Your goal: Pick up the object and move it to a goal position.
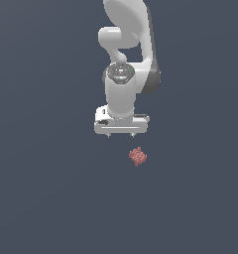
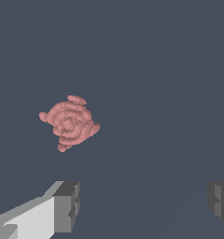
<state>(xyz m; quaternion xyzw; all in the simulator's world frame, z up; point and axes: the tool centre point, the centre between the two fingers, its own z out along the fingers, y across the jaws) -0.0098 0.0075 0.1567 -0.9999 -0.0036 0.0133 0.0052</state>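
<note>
Object (image 1: 138, 156): small knobbly reddish-pink clump, lying free on the dark counter (image 1: 46, 198), near the gripper (image 1: 120, 134) but off its centreline, toward the exterior view's right. Jaws: spread wide, empty, above the object, not around it. Risk: a straight descent likely lands one finger (image 2: 62, 207) on the clump or closes beside it, and the uneven surface may slip or roll under pressure.
</note>
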